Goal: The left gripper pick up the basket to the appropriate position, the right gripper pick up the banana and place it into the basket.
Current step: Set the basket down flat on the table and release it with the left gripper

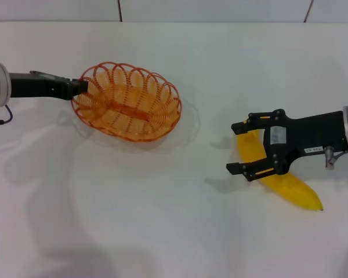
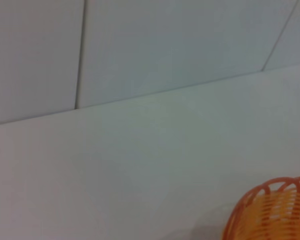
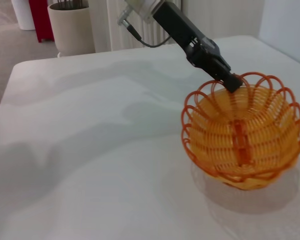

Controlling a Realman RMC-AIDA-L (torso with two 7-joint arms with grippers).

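The orange wire basket (image 1: 127,103) is at the left of the white table, tilted, with a shadow under it. My left gripper (image 1: 81,87) is shut on its left rim. The right wrist view shows that grip (image 3: 232,82) on the basket (image 3: 245,135), which seems slightly raised. A piece of its rim (image 2: 275,210) shows in the left wrist view. The yellow banana (image 1: 290,188) lies at the right. My right gripper (image 1: 233,148) is open above the banana's far end, one finger on each side of it.
The white table (image 1: 162,220) runs back to a tiled wall (image 1: 220,8). In the right wrist view a beige pot (image 3: 72,25) and a red object (image 3: 40,17) stand on the floor beyond the table's edge.
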